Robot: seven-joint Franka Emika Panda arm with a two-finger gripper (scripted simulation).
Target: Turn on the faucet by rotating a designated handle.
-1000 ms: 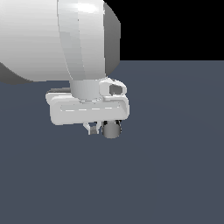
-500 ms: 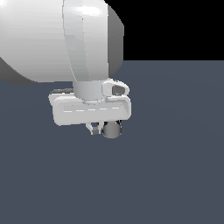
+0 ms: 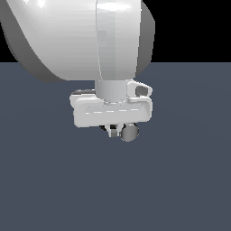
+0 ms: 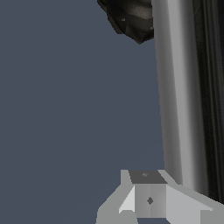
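Note:
In the exterior view my white gripper [image 3: 113,131] hangs low over the floor, its short fingers close together under the middle of the hand. The flat round grey end of the handle [image 3: 130,132] shows just to their right, touching or nearly touching them. The rest of the faucet is hidden behind the hand there. In the wrist view the grey cylindrical handle [image 4: 179,96] runs long and straight beside my gripper [image 4: 148,201], and the faucet's black scalloped base [image 4: 131,17] lies at its far end. The fingers appear shut and press against the side of the handle, not around it.
The big white arm link [image 3: 81,36] fills the upper part of the exterior view. A flat dark blue-grey floor [image 3: 180,180] lies all around the faucet.
My hand has shifted toward the exterior view's right. The handle's round end has swung the same way with it, staying beneath the hand's right part.

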